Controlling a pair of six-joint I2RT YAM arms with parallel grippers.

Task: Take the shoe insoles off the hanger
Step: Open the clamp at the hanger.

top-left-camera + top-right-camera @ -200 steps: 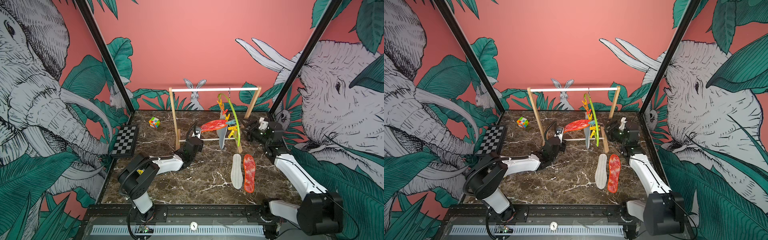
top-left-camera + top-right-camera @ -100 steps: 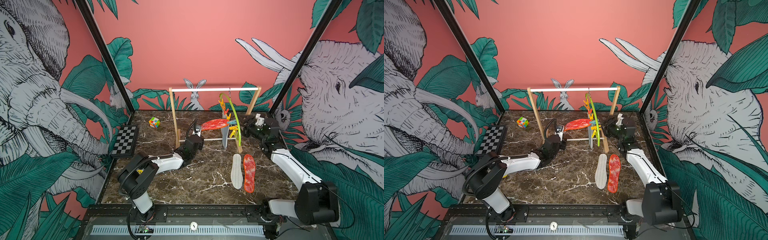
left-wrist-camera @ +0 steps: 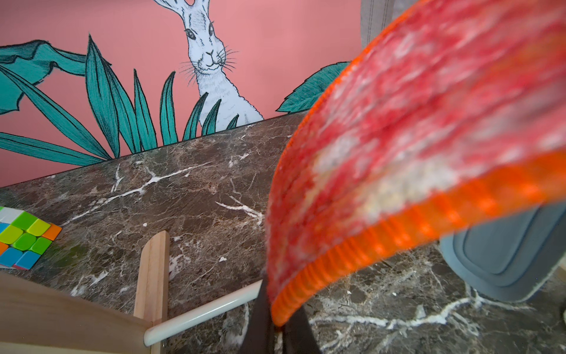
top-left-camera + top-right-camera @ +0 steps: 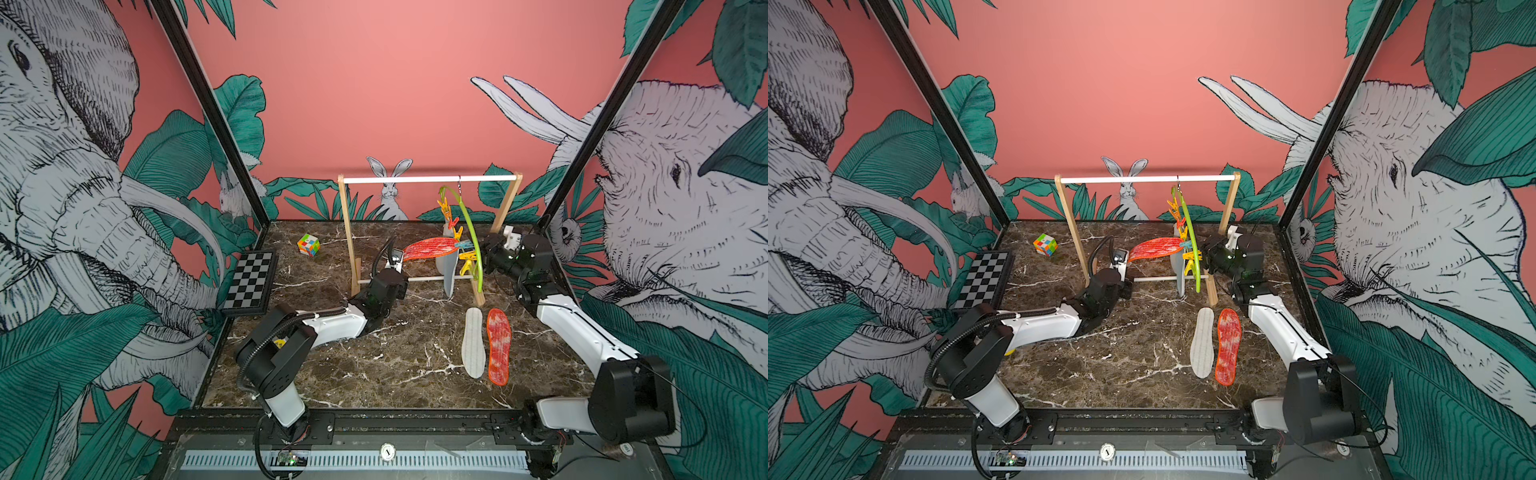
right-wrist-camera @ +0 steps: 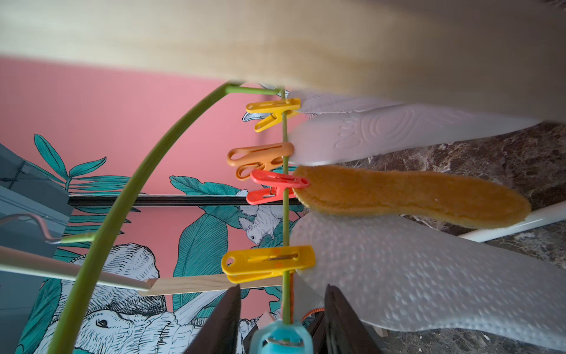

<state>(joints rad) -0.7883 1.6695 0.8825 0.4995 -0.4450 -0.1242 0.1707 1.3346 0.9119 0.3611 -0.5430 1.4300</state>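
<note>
Here, left tool (image 3: 277,326) pinches the red insole (image 3: 398,138)

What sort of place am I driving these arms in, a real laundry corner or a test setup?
Most likely a staged robot test cell: a marble-pattern tabletop boxed in by black frame posts and printed jungle-mural walls, with loose props, a puzzle cube and a chessboard.

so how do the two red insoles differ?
Pose: the raised red insole hangs roughly level in the air; the tabletop red insole lies flat on the table. Contact: the raised one is pinched by the left hand, far end at the hanger; the tabletop one is untouched, beside a white insole. Shared: mottled red, orange edging.
</note>
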